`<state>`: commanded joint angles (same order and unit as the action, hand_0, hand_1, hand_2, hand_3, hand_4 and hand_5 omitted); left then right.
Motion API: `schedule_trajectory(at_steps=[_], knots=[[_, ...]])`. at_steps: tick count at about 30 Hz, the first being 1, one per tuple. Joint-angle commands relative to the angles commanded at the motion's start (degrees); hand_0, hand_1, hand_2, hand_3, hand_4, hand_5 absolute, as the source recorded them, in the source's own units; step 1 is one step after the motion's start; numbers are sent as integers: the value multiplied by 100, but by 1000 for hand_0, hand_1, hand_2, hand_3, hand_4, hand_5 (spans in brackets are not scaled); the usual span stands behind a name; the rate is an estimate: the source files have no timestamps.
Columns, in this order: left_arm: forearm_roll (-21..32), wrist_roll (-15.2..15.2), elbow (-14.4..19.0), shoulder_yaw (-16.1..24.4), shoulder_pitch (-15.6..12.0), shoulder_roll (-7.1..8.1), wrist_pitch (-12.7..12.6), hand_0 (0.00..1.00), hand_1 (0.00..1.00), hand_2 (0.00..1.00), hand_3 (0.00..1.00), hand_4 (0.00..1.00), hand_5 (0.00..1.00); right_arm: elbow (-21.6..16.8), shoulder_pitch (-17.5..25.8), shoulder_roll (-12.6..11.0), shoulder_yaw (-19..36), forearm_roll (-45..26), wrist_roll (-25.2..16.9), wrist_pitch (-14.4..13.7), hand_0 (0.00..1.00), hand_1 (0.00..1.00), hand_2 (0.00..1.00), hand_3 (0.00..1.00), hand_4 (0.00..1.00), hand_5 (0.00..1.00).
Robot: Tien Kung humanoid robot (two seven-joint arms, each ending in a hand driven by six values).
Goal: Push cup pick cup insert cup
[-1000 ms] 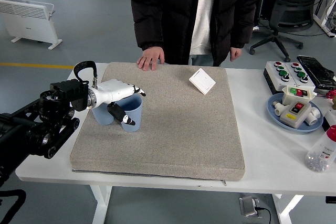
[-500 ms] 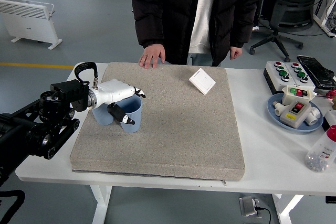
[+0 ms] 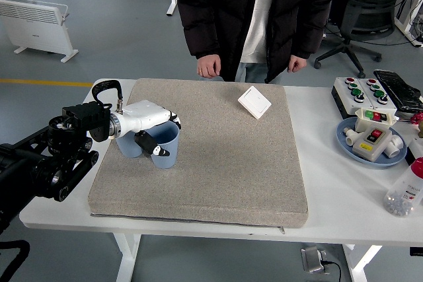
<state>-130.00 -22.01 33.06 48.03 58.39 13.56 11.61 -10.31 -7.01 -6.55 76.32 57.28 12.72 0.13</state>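
1. We saw the left hand [image 3: 153, 133], glossy white with black fingertips, closed around a blue cup [image 3: 163, 144], the thumb across the near wall and the other fingers over the rim.
2. The cup was smooth and round, upright on a grey, coarse-woven mat [image 3: 218, 163], at about nine o'clock on the mat's surface.
3. A second blue cup [image 3: 129, 145] stood just beside the first, on its nine o'clock side, partly hidden under the hand.
4. A flat, square white switch plate [image 3: 254, 102] lay tilted at about one o'clock on the mat.
5. The rectangular mat had rounded corners and covered much of the white table [image 3: 344, 196].
6. At three o'clock a round blue plate [image 3: 350, 146] held boxy white parts.
7. A person in a black padded coat stood at twelve o'clock, one hand [image 3: 209, 66] hanging just above the table's far edge.
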Motion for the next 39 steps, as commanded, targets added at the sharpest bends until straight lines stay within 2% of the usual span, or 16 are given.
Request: schedule_trajectory(at_steps=[5,6,11,12,17,18,25,28,29,30,31,39], knots=[[0,-47,72,-54,-14,25,-38,461,574,718,707,583,2,0,1,-1,2,-2,2,-1,782,696,725,584,148,531],[0,-50,78,-58,-15,27,-39,478,562,684,617,499,2,0,1,-1,2,-2,2,-1,782,696,723,583,148,531],[0,-45,151,-81,-24,55,18,478,562,684,617,499,2,0,4,-1,3,-7,2,-3,782,696,723,583,148,531],[0,-44,187,-87,-33,69,41,493,544,664,582,333,2,0,4,-2,3,-11,1,-3,782,696,722,583,148,531],[0,-29,371,-118,-63,130,136,493,544,664,582,333,2,0,8,0,10,-22,-1,-6,782,696,722,583,148,531],[13,-22,415,-125,-67,142,155,470,516,634,568,307,2,0,9,0,11,-24,-1,-7,782,696,722,583,148,531],[353,75,948,-201,-91,289,354,470,515,613,560,300,2,0,23,4,56,-11,4,-11,782,696,721,583,148,530],[520,154,1256,-166,-89,387,497,470,515,613,560,300,2,0,29,3,65,-5,8,-11,782,696,721,583,148,530],[557,251,1393,-129,-78,437,613,470,515,613,560,300,2,0,33,3,71,-2,9,-12,782,696,721,583,148,530],[569,291,1461,-116,-74,455,667,475,526,612,561,351,2,0,34,3,74,-1,9,-12,782,696,720,583,149,531],[577,352,1570,-91,-47,499,762,475,526,612,561,351,2,0,38,2,73,-7,9,-13,782,696,720,583,149,531],[689,580,1927,169,217,863,1072,485,533,609,566,348,2,0,62,-5,80,-24,6,-18,782,695,720,583,149,530]])
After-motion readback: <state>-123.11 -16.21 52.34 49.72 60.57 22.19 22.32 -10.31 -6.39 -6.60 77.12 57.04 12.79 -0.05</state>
